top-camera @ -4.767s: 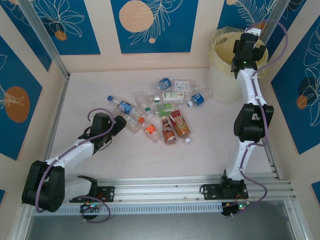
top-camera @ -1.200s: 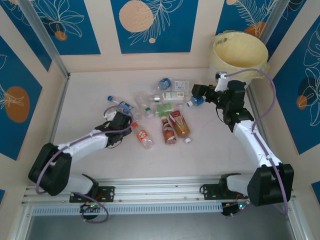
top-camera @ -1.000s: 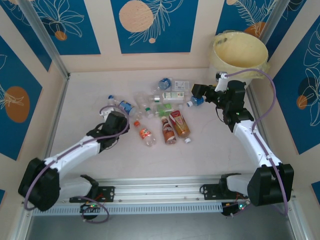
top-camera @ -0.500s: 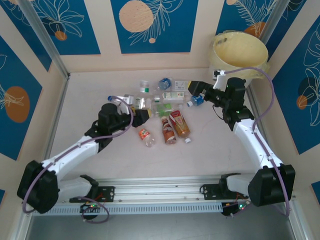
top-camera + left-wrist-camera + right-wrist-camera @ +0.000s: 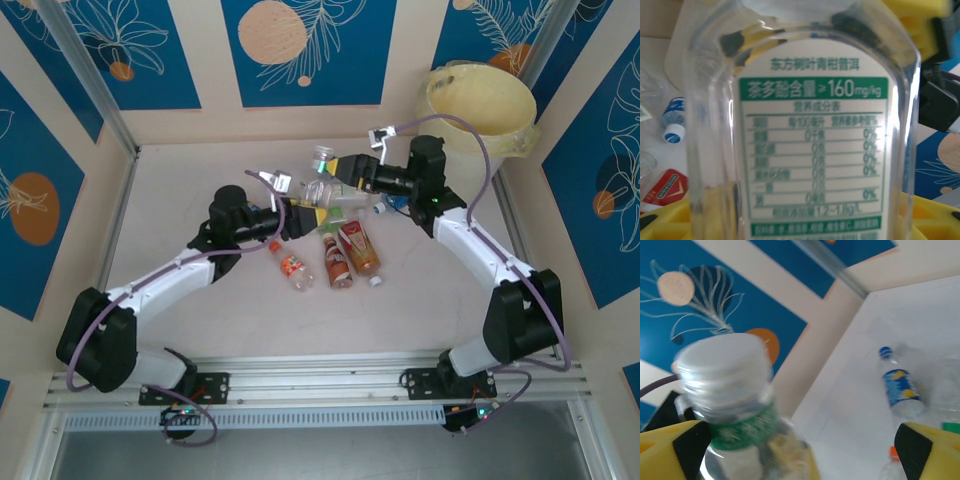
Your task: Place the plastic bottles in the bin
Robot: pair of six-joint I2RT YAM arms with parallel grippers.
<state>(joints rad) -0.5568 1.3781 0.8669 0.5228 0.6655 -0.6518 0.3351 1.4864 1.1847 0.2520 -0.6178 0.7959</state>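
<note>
Clear bottle (image 5: 805, 125) w/ green-white label sits btwn yellow fingers (image 5: 935, 220); blue-label bottle (image 5: 674, 116) at left.

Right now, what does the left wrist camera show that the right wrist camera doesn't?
Left wrist: the green-printed white label of the held bottle, with a blue-and-white bottle and a red-labelled bottle behind. Right wrist: that bottle's white cap and green neck band, plus a blue-capped bottle lying flat. Both: one clear bottle between yellow jaws, probably the same.

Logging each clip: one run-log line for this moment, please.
phase: handover | left hand: shut on green-labelled bottle | right hand: open around its neck | bin: not reached
</note>
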